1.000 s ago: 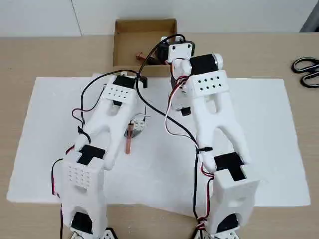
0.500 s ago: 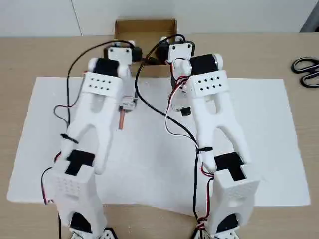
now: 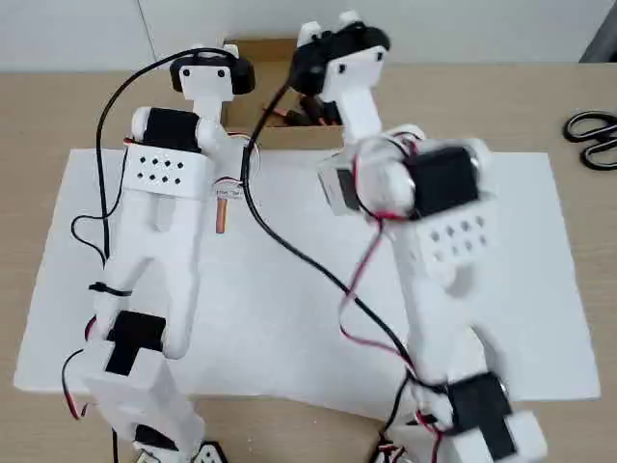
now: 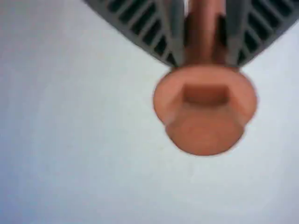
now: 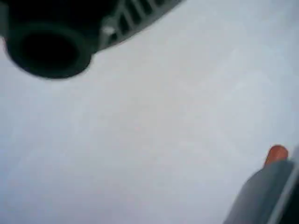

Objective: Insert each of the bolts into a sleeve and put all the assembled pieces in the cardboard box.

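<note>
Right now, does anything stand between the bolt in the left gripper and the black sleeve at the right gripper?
Nothing visible does. In the right wrist view only bare white sheet lies between the black sleeve and the tip of the bolt. The left gripper is shut on the bolt.

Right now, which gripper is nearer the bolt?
Left. The left gripper is shut on the bolt itself. The right gripper holds a black sleeve apart from the bolt, over the white sheet.
</note>
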Controlling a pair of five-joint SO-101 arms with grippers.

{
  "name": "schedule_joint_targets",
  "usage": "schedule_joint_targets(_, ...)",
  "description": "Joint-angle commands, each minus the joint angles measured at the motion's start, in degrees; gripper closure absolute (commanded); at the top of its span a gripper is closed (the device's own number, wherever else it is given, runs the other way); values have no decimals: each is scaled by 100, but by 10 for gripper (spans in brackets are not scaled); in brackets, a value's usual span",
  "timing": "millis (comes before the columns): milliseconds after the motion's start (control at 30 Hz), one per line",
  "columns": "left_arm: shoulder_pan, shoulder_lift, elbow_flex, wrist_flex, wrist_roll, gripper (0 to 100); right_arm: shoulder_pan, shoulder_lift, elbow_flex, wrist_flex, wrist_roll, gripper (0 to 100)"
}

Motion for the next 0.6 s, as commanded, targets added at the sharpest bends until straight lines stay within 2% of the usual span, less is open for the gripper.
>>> schedule_joint_targets(0,-35,-114,-242,62,9,995,-31,-884,993,92,273,995)
schedule_joint_targets(133,-9,-123,-242,62,9,995,233,-1569,2418,-48,800,994)
schedule_joint_targets(267,-9,-132,-268,18,0,995,611,-2097,3587,-743,1011,991)
schedule_joint_targets(433,88,-132,-242,35,9,995,910,-3073,5187,-2598,914,991)
schedule_joint_targets(567,255,-132,-233,53,281,995,875,-3855,6629,-3899,352,995)
